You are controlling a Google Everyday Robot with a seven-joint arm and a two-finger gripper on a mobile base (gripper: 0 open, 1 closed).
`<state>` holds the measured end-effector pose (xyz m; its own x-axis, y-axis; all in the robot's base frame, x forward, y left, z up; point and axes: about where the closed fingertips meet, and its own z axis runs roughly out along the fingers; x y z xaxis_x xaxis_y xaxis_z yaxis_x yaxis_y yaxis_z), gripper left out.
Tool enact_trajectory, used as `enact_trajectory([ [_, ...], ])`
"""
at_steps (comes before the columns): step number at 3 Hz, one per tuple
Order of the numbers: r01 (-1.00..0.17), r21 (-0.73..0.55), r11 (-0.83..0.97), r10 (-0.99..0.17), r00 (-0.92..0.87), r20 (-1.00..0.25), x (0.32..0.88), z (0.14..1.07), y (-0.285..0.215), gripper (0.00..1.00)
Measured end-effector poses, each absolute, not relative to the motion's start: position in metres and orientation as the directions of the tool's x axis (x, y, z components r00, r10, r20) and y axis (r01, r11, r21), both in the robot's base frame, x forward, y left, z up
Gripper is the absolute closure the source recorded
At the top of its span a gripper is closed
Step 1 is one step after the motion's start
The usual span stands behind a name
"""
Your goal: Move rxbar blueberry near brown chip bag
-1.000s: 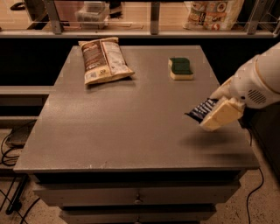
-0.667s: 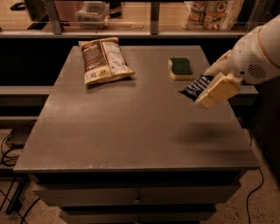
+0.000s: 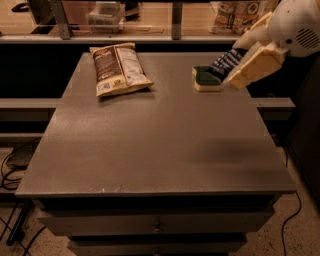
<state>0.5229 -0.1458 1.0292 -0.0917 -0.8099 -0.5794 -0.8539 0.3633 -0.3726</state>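
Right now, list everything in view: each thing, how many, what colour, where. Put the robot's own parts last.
table: one, grey, fills the middle of the view
drawers: two seen, grey, under the table top at the front
brown chip bag: one, brown and white with tan edges, lying on the far left of the table
sponge: one, green on yellow, far right of the table
rxbar blueberry: one, dark blue, held off the table just right of the sponge
clear container: one, behind the back rail
cables: several, black, on the floor
arm: one, white, top right
end effector: one, cream, shut on the rxbar blueberry, above the table's far right
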Motion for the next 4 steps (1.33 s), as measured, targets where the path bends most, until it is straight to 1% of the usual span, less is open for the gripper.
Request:
enact_trajectory([
  [1,-0.866,-0.339,0.369,-0.789,-0.099,-0.606,0.527,1.011,-0.124,1.00],
  [2,-0.872,-0.325,0.366,-0.741,-0.062,-0.669,0.548,1.004,-0.083,1.00],
  [3,-0.876,-0.329,0.352,-0.693,-0.008,-0.721,0.588,0.989,-0.022,1.00],
  [4,-0.877,-0.337,0.342,-0.679,0.018,-0.734,0.614,0.977,0.015,1.00],
])
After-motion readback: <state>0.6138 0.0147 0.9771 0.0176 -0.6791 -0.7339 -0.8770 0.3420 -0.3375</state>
